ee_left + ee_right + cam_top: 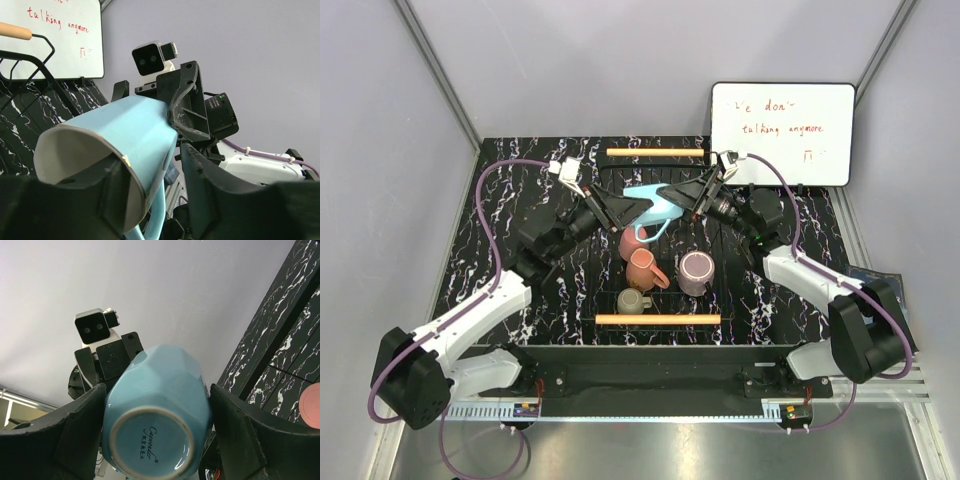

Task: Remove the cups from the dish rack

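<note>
1. Item: light blue cup point(650, 208), lying on its side in the air above the dish rack point(657, 319), between my two grippers.
2. Right gripper point(678, 196): fingers clamped on the cup's body near its base, one on each flank.
3. Left gripper point(625, 212): fingers straddle the rim wall at the cup's mouth. I cannot tell whether they press.
4. Step, as I judge it: passing the cup from one gripper to the other. One grip should let go only once the other is firm, and the cup should stay level.
5. In the rack below: pink cup point(629, 243), terracotta cup point(644, 270), mauve cup point(696, 273), olive-grey cup point(631, 300). I should lift clear of them.
6. Room: bare marbled table point(500, 200) left of the rack. The whiteboard point(782, 133) crowds the far right.
</note>
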Tool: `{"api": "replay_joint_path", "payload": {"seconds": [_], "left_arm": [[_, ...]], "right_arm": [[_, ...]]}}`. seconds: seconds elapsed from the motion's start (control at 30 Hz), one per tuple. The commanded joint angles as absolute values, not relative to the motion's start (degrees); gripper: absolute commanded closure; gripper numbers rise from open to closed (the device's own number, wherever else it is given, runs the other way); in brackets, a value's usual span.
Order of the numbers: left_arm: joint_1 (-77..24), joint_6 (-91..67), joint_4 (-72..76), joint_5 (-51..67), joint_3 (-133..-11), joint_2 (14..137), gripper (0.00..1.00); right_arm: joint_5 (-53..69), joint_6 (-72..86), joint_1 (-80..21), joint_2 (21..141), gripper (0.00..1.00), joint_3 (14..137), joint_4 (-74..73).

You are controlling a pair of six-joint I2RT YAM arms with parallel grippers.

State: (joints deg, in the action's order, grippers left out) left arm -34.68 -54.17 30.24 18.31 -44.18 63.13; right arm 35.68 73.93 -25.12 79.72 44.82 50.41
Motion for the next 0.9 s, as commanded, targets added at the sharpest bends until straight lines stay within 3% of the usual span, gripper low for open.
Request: {"api": "replay_joint_path", "payload": {"seconds": [0.0, 0.1, 0.13, 0.17, 0.37, 0.4, 0.43, 0.5, 0.53, 0.63, 0.87], "left_arm": [[-35.24, -54.23, 36.91, 20.65, -43.86, 63.28, 0.65], [-35.33, -54.49, 37.79, 21.53, -43.68, 63.81, 0.78], [-35.33, -54.49, 37.71, 21.62, -43.68, 63.9, 0.95], [-35.33, -54.58, 37.62, 21.62, -43.68, 63.98, 1.0], [-35.33, -53.8, 36.05, 21.88, -44.64, 64.07, 1.0], [-35.33, -53.01, 31.86, 21.88, -45.43, 64.07, 1.0], [-35.33, -52.13, 29.55, 21.71, -46.4, 64.07, 1.0], [-35.25, -49.75, 24.99, 20.49, -47.9, 62.76, 1.0], [-35.24, -49.14, 24.18, 20.13, -47.99, 62.32, 1.0], [-35.24, -44.92, 16.2, 20.21, -51.05, 61.61, 1.0], [-35.16, -40.0, 8.01, 17.05, -55.63, 58.54, 1.0]], "right_arm": [[36.12, 74.88, -25.93, 80.07, 1.0, 48.25, 57.57], [36.04, 74.97, -26.19, 80.24, 1.0, 47.99, 57.83], [36.12, 74.88, -26.19, 80.24, 1.0, 47.81, 57.83], [36.12, 74.88, -26.19, 80.16, 1.0, 47.81, 57.83], [37.18, 74.8, -26.28, 79.89, 1.0, 47.2, 57.31], [37.7, 74.71, -26.28, 79.98, 0.95, 47.11, 57.13], [39.01, 74.45, -26.28, 79.89, 0.83, 46.94, 56.61], [40.07, 74.27, -26.28, 79.81, 0.54, 46.76, 55.73], [40.69, 74.01, -26.19, 79.63, 0.29, 46.58, 55.03], [40.78, 72.69, -26.19, 78.49, 0.0, 46.14, 52.57], [40.61, 69.17, -26.19, 76.12, 0.0, 48.25, 45.8]]}}
